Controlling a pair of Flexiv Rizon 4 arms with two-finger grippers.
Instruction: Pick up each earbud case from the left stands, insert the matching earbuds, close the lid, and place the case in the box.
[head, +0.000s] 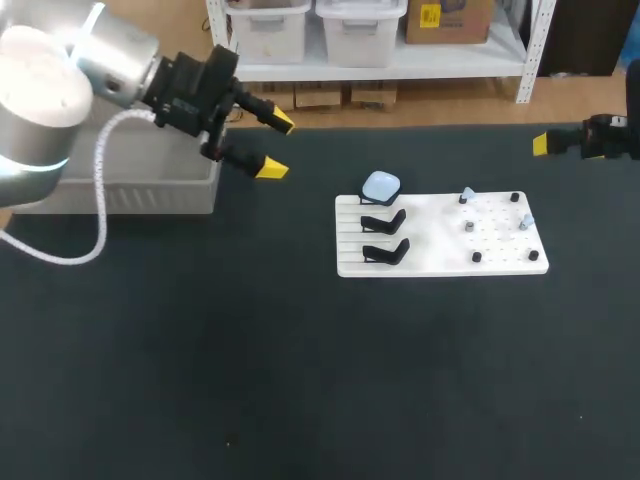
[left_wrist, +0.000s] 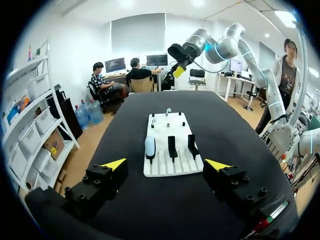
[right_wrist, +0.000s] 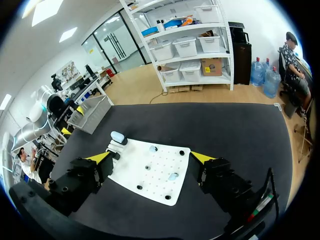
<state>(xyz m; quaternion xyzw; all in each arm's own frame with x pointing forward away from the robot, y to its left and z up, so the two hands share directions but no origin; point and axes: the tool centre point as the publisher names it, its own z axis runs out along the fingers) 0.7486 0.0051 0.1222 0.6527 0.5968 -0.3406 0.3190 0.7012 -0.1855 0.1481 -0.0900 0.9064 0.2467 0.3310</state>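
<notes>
Held wide apart and empty: left claw (head: 277, 146) near the grey box (head: 130, 188), right claw (right_wrist: 151, 158) opposite. Propped on the rearmost stand, apparently for easy grasping: pale earbud case (head: 381, 185), white board (head: 440, 262), mid-surface.

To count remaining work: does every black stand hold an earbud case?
No, the blue case sits on one; the two other stands are empty.
</notes>
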